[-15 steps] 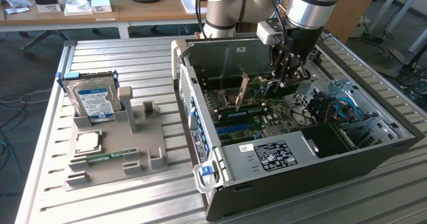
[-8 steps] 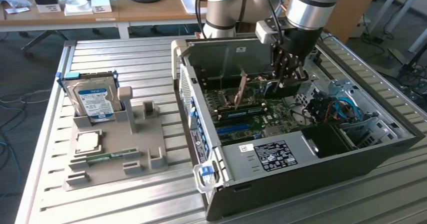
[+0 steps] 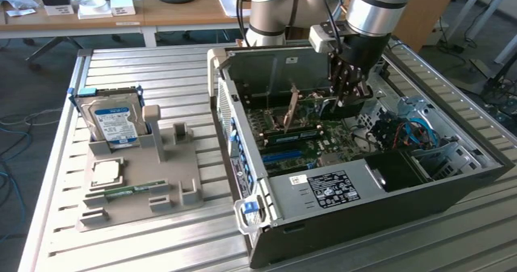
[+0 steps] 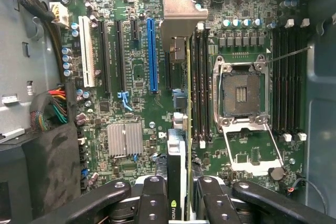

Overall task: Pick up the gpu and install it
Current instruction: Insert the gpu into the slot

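Exterior view: high and off to one side, angled down over counter point(image 3: 145, 66) and open PC case point(image 3: 364, 217), mid distance. Wrist view: close, facing square-on past pincer point(image 4: 178, 190) onto motherboard point(image 4: 136, 77). Shared: case interior, motherboard.

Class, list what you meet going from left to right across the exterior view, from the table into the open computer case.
Hard drive → blue expansion slot → gripper holding the gpu → blue cables.
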`<act>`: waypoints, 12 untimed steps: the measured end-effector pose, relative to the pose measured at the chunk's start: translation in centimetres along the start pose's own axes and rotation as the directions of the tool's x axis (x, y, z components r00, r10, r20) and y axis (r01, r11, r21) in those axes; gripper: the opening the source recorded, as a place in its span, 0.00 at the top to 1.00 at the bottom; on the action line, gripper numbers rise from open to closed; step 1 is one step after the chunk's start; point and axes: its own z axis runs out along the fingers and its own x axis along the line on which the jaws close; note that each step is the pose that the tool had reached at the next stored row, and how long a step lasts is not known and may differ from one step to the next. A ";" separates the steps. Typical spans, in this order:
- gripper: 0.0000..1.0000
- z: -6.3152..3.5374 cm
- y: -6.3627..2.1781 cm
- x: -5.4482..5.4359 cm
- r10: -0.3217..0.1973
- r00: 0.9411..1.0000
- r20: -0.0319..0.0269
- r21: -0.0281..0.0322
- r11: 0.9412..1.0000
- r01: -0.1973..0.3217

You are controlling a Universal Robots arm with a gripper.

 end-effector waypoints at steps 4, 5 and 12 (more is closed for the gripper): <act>0.73 0.00 0.00 0.0 0.000 1.000 0.000 0.000 1.000 0.000; 0.73 0.00 0.01 0.0 0.000 1.000 0.000 -0.002 1.000 0.000; 0.73 0.03 0.00 0.0 -0.001 1.000 -0.004 -0.026 1.000 0.000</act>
